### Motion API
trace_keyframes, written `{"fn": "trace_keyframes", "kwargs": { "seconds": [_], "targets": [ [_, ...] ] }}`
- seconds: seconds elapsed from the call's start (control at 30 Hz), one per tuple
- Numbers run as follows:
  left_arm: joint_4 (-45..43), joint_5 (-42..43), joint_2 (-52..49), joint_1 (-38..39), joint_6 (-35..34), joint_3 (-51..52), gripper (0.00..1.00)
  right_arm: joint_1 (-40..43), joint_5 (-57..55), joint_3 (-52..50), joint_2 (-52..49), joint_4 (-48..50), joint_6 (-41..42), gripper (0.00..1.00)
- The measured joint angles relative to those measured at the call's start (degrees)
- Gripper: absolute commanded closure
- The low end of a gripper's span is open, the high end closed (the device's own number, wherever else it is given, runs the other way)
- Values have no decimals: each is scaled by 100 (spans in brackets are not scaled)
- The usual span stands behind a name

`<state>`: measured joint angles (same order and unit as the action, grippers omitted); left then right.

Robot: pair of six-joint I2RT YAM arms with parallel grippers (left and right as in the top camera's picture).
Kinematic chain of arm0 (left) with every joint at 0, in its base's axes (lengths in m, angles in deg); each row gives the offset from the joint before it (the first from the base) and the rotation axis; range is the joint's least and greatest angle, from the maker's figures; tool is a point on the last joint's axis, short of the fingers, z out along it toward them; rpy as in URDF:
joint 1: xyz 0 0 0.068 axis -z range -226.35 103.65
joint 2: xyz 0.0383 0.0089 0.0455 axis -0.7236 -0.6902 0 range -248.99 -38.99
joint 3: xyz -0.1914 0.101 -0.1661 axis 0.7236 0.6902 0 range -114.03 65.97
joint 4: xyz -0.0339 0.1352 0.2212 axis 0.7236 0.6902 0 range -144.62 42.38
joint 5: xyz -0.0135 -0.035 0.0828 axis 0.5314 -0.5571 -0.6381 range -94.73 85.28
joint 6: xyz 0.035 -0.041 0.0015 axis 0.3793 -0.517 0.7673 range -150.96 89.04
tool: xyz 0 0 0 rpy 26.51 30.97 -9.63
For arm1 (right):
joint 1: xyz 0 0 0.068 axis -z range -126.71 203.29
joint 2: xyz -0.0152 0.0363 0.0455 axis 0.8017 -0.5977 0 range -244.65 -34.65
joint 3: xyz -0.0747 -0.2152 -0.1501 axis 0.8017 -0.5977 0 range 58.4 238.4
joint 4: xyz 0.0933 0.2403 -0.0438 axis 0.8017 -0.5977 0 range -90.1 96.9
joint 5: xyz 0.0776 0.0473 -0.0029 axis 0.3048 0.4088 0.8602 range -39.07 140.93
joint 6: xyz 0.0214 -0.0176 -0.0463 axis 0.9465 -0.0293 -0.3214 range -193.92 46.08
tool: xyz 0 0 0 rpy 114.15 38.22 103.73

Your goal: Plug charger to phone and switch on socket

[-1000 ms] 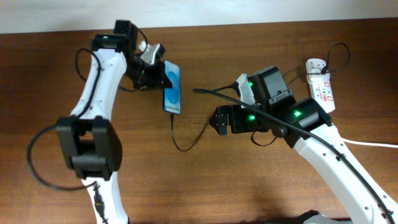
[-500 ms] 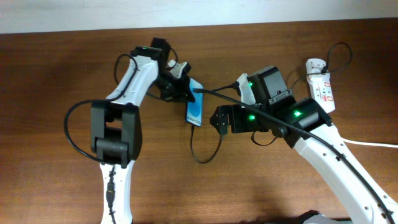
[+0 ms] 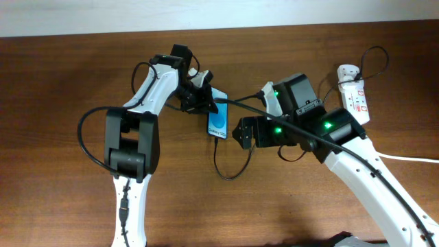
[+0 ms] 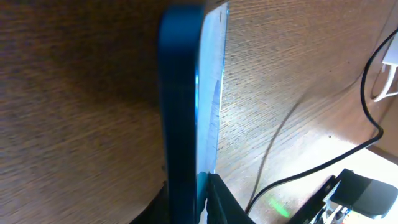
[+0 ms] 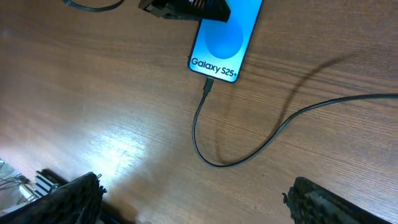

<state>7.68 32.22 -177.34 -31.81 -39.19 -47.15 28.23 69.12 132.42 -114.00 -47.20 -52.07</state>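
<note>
Phone (image 3: 217, 122) mid-table (image 3: 62, 82), screen facing up, "Galaxy" end toward the near edge. Charger (image 5: 207, 152) plug tip sits at that end's port and looks seated. The cable loops away over the wood. Left gripper (image 3: 199, 101) is opening to let go of the phone's far end. Right gripper (image 3: 241, 132) is high above the table, to the right of the phone, fingers wide apart, holding nothing. Socket (image 3: 354, 96) is well apart at far right, switch position unreadable.
</note>
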Motion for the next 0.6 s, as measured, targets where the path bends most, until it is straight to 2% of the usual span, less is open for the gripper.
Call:
{"fn": "trace_keyframes", "kwargs": {
  "seconds": [0.1, 0.17, 0.23, 0.27, 0.33, 0.4, 0.53, 0.57, 0.6],
  "targets": [
    [83, -380, -2, 0, -13, -2, 61, 0, -256, -2, 0, -297, 2, 2],
    [149, -807, -55, -7, -44, 0, 58, 2, -409, -2, 0, -424, 0, 2],
    [160, -896, -52, -11, -42, -2, 38, 0, -461, -2, 0, -424, -2, 2],
    [164, -863, -50, -9, -48, -22, 33, 0, -490, -2, 0, -433, 0, 2],
    [197, -946, -24, 2, -127, -72, 26, 74, -529, -2, -17, -656, 0, 2],
    [282, -1023, -2, -26, -166, -90, 25, 289, -533, 0, -140, -811, 2, 2],
    [278, -1685, 208, -240, -170, -87, 22, 1650, -466, 234, -629, -1617, -339, 2],
    [195, -1974, 461, -297, -170, -74, 0, 1969, -435, 610, -839, -2118, -494, 2],
    [76, -2260, 868, -334, -170, -72, 1, 2341, -415, 1335, -1246, -2802, -752, 2]
  ]
}}
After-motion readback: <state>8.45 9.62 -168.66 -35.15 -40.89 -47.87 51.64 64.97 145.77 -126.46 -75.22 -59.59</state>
